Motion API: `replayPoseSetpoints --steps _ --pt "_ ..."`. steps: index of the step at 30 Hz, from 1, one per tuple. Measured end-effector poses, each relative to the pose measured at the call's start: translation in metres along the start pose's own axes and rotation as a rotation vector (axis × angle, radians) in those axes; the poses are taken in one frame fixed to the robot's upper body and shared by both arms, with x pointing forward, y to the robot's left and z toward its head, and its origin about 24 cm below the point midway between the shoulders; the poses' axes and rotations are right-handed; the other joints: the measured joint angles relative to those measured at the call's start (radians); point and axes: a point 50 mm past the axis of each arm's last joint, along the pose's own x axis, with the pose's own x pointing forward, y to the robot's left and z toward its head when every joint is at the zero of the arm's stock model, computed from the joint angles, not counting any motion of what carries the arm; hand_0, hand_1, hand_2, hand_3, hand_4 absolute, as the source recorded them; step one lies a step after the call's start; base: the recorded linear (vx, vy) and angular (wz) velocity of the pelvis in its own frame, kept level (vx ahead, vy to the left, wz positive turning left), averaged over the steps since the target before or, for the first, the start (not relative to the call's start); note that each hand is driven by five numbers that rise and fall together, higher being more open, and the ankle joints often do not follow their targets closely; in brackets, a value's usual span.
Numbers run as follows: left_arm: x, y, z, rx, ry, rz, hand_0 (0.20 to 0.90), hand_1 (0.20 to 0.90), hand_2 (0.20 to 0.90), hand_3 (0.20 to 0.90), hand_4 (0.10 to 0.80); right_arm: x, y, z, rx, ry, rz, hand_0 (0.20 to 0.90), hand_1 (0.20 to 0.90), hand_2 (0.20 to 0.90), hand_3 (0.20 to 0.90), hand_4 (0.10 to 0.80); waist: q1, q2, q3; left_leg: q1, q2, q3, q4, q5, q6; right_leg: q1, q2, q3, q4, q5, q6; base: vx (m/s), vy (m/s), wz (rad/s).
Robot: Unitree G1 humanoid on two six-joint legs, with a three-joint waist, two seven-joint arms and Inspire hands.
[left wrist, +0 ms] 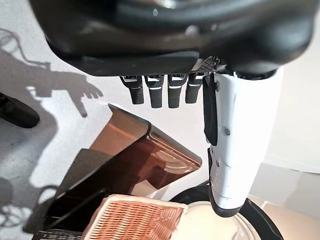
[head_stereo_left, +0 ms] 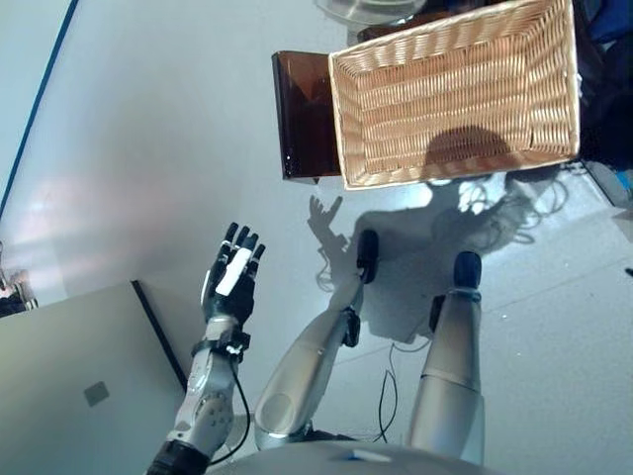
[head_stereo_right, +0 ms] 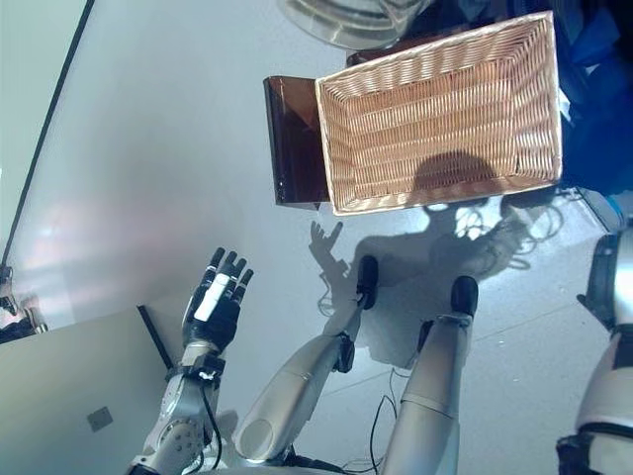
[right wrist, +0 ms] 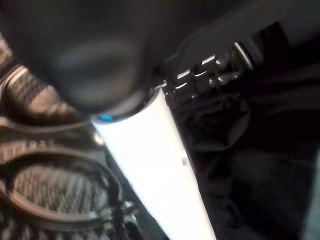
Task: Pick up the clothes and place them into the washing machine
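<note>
The shallow wicker basket [head_stereo_left: 450, 89] rests on the low dark brown box [head_stereo_left: 302, 119] and I see no clothes in it. The washing machine's round opening [head_stereo_right: 346, 20] shows just beyond it. My left hand [head_stereo_left: 229, 282] is open, fingers straight, raised over the bare floor well short of the basket and holding nothing; its white-covered thumb [left wrist: 235, 150] points toward the box [left wrist: 125, 160]. My right forearm [head_stereo_right: 608, 297] comes in at the right edge. My right hand [right wrist: 155, 150] shows a straight white thumb before dark cloth [right wrist: 250, 165], holding nothing that I can see.
A light grey flat-topped unit [head_stereo_left: 79, 386] stands at the lower left beside my left arm. A dark blue and black mass [head_stereo_left: 605, 69] lies at the basket's right side. Grey mesh shoes [right wrist: 45, 200] show in the right wrist view.
</note>
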Motion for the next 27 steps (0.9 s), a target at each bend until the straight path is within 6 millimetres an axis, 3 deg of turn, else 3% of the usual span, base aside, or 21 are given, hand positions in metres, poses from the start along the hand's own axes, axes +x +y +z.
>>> replayPoseSetpoints --steps 10,18,27 --pt "0.0 0.0 0.001 -0.002 -0.007 -0.003 0.9 0.9 0.9 0.9 0.8 -0.011 0.017 -0.006 -0.359 -0.217 0.029 0.9 0.9 0.9 0.9 0.8 0.001 0.001 0.0 0.003 0.014 0.016 0.0 -0.001 0.001 0.017 0.015 0.008 -0.042 0.034 0.007 -0.026 0.039 -0.07" --pt "0.002 0.004 0.007 0.004 -0.041 0.018 0.9 0.9 0.9 0.9 0.8 -0.027 0.038 -0.019 -0.479 -0.322 0.052 0.9 0.9 0.9 0.9 0.8 -0.001 0.002 -0.001 0.024 0.023 0.02 0.001 -0.005 0.006 0.046 0.024 0.01 -0.074 0.052 0.007 -0.015 0.045 -0.08" --pt "0.002 0.008 0.002 0.009 -0.028 0.04 0.9 0.9 0.9 0.9 0.8 -0.07 0.073 -0.086 -0.503 -0.264 0.179 0.9 0.9 0.9 0.9 0.8 -0.006 0.003 -0.002 0.074 0.034 0.03 0.004 -0.023 0.005 0.109 0.033 0.013 -0.106 0.06 0.008 0.01 0.013 -0.07"
